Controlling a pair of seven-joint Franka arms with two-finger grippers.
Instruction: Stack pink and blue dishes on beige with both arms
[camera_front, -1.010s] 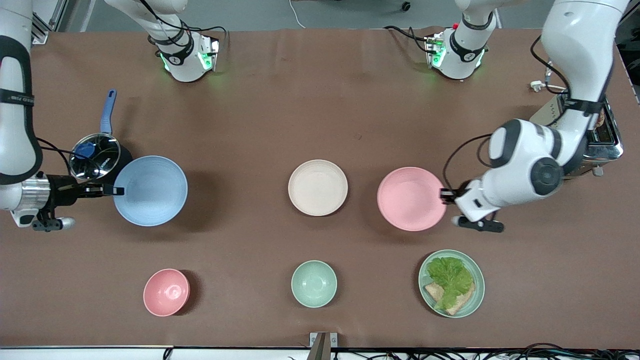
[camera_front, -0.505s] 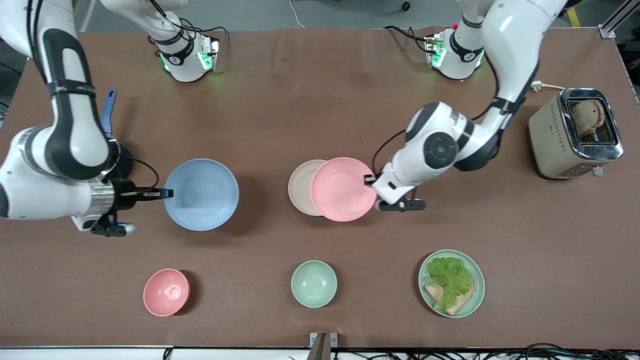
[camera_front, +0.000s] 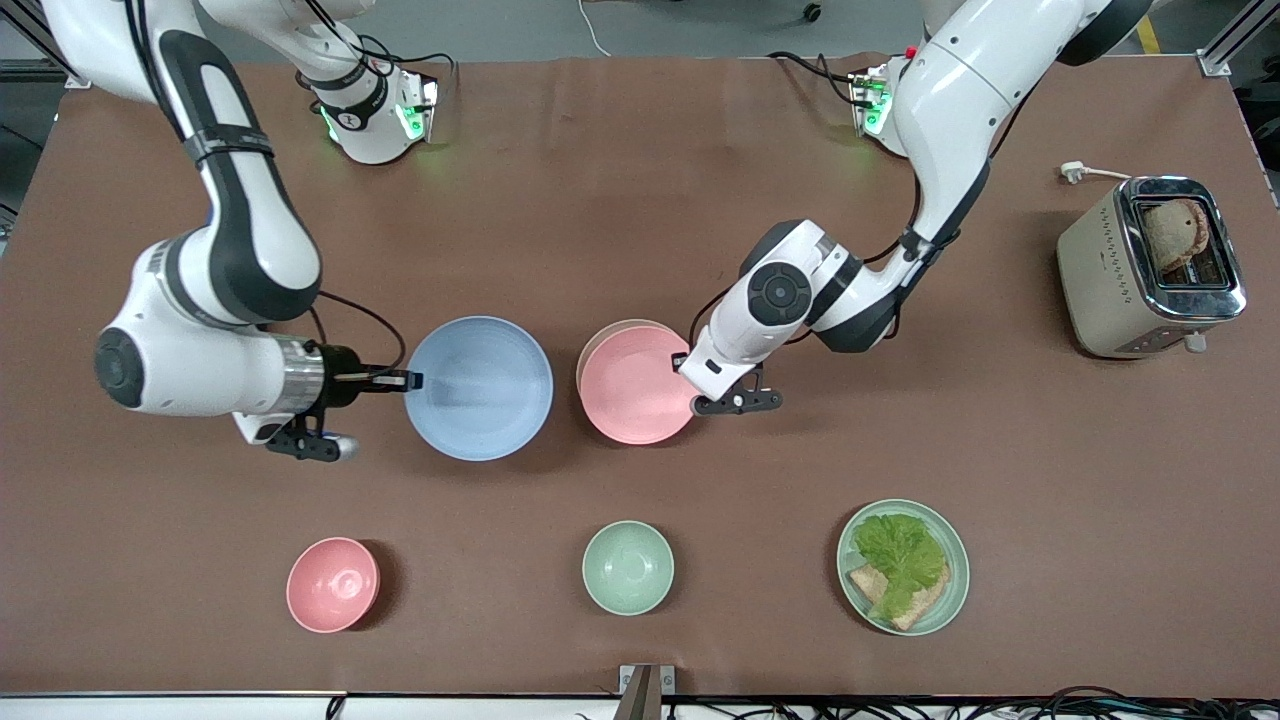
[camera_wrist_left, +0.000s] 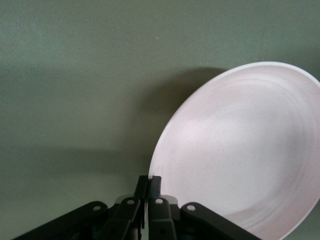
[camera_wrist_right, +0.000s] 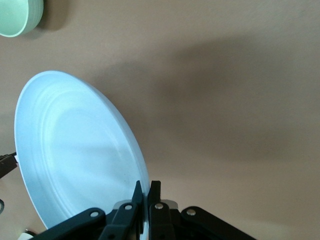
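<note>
Front view: my left gripper (camera_front: 688, 362) is clamped on the rim of the pale pink round matte plate (camera_front: 636, 384), which now covers nearly all of the cream-beige round plate (camera_front: 600, 335); half a second ago it overlapped only part. I see just a beige sliver at the edge. My right gripper (camera_front: 412, 380) pinches the light blue round matte plate (camera_front: 478, 388) by its rim, and it has travelled closer, now just beside the pink one, over the brown table (camera_front: 640, 200).
</note>
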